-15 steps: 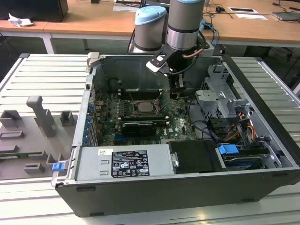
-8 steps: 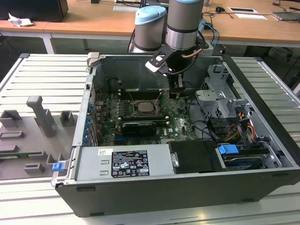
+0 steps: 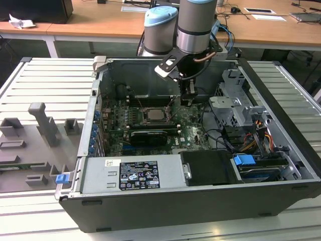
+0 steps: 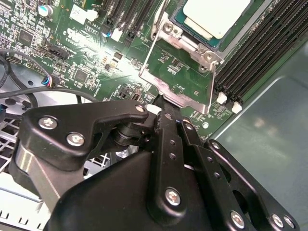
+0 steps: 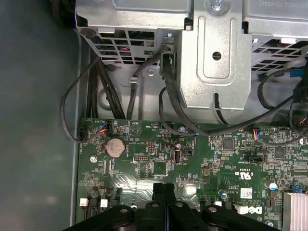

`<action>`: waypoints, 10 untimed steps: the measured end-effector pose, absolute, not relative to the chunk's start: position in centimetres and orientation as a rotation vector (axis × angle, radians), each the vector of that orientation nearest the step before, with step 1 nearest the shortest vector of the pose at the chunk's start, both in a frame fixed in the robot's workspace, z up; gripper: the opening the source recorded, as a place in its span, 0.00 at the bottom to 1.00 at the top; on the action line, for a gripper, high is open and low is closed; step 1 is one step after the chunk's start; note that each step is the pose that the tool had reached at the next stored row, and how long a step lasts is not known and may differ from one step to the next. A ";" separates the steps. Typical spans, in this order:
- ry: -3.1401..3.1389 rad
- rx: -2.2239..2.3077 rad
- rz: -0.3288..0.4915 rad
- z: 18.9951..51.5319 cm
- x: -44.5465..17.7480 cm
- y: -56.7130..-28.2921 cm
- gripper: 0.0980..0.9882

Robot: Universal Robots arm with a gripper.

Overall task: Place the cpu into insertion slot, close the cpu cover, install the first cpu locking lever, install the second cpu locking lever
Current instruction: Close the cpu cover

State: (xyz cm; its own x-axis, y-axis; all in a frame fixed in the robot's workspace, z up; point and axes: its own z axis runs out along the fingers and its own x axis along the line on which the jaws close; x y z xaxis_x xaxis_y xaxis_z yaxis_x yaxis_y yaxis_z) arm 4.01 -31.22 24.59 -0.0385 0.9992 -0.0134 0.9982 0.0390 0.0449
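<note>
While the arm (image 3: pixel 196 25) reaches straight down into the case (image 3: pixel 200 203), its jaws are pressed together, tips touching the outer edge of the open cpu cover (image 4: pixel 174 92). The cpu (image 4: pixel 216 14) sits in the insertion slot (image 4: pixel 190 44) beyond.

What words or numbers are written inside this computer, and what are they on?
On the power supply, black label: rows of print and symbols, too small to read.
On the motherboard, tiny white markings beside parts: too small to read.
On the motherboard, small white label: blurred.
Nothing is clear enough to quote.
</note>
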 end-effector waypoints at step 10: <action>2.235 2.149 0.036 24.6 3.8 -31.2 0.01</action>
